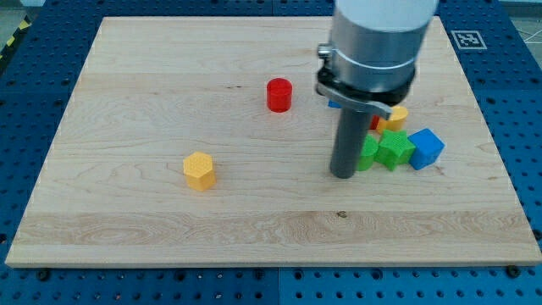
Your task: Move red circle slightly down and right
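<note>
The red circle (279,94) is a short red cylinder on the wooden board (169,110), a little above the middle. My tip (343,174) rests on the board down and to the right of the red circle, well apart from it. The tip touches or nearly touches the left side of a green block (367,153). The arm's grey body hides the board's upper right part.
A cluster lies right of the tip: a green star-like block (394,148), a blue cube (427,147), a yellow block (396,116), bits of a red block (375,124) and a blue block (334,104) partly hidden. A yellow hexagon (200,169) sits at the lower left.
</note>
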Motion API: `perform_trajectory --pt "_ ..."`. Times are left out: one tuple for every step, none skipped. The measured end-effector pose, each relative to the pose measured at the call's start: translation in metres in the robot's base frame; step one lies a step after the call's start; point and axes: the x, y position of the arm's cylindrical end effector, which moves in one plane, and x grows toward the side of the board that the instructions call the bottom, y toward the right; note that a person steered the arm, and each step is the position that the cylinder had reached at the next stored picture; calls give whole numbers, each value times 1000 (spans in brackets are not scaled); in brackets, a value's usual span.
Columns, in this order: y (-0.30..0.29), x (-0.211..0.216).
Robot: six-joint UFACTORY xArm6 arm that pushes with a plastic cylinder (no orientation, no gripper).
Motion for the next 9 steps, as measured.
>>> perform_trajectory --pt "25 0" --pt "33 0" --pt "33 0" --pt "12 0" --pt "-73 -17" --pt "-122 -71" --pt "-152 -100" --pt "-132 -120" --pt "-94 -140"
